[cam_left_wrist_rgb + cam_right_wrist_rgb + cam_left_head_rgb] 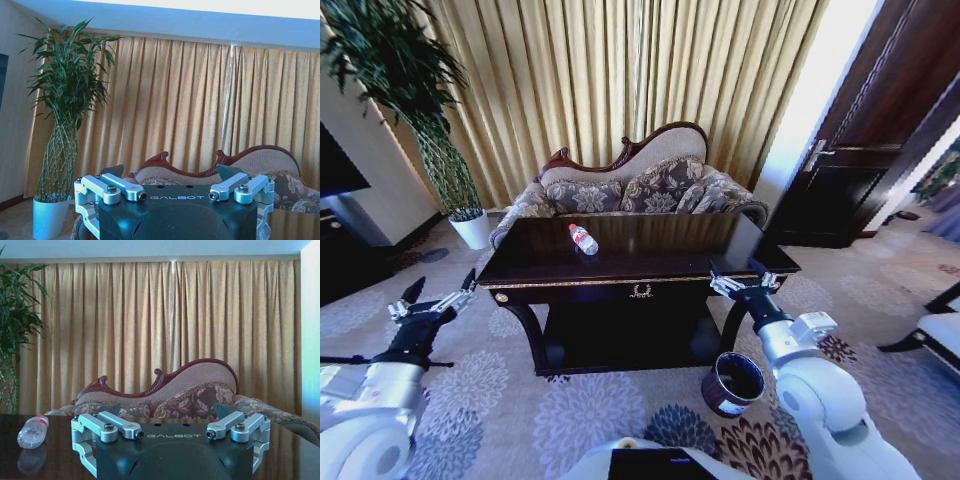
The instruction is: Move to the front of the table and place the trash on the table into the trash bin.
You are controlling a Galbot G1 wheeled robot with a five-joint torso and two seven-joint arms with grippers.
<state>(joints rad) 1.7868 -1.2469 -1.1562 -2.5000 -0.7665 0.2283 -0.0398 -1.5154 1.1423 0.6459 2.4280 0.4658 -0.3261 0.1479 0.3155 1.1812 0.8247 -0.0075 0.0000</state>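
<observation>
The dark glossy table [650, 262] with gold trim stands just ahead of me. On its top lies the trash, a clear plastic bottle [583, 239] with a red label, on its side toward the left half; the same bottle [32, 431] appears in the right wrist view. The trash bin [732, 383], small, round and dark, sits on the carpet by the table's front right leg. My left gripper [440, 292] hovers open over the carpet left of the table. My right gripper [738, 270] is open at the table's front right edge, above the bin, holding nothing.
A carved sofa [630, 185] with patterned cushions stands behind the table against gold curtains. A tall plant in a white pot [472, 230] is at the back left. A dark door [865, 150] is on the right, and a chair [940, 330] at the right edge.
</observation>
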